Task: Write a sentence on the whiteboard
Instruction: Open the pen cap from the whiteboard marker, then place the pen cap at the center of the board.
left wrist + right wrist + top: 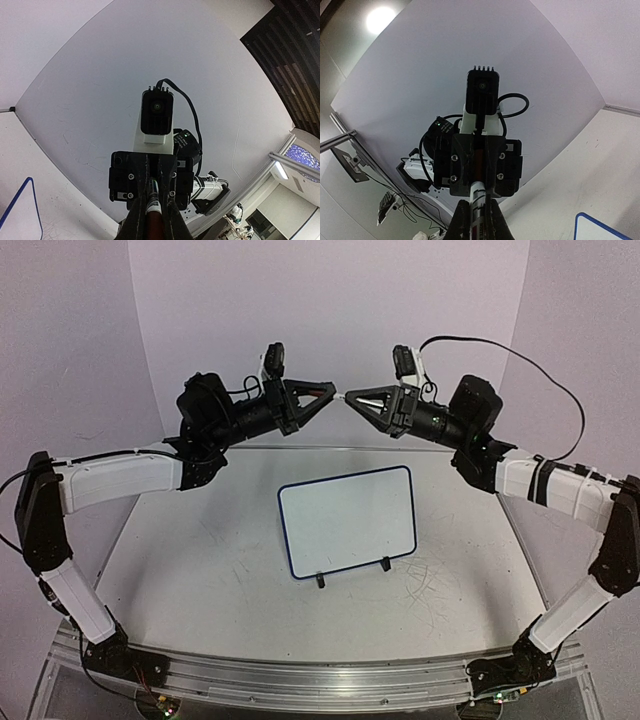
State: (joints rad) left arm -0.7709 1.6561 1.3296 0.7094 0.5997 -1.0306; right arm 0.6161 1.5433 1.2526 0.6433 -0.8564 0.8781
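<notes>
I count one whiteboard [348,520] (face plain white) and one marker [153,212], mostly hidden: left gripper [328,390] and right gripper [355,398] each pinch an end, mid-air.

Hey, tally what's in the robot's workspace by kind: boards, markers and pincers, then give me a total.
whiteboard: 1
marker: 1
pincers: 2 (left pincer, right pincer)
Total: 4

Your whiteboard [348,520] stood in the middle of the table [190,570]. Above and behind it, your left gripper [331,389] and right gripper [351,397] met tip to tip, with a marker [153,210] bridging them.
</notes>
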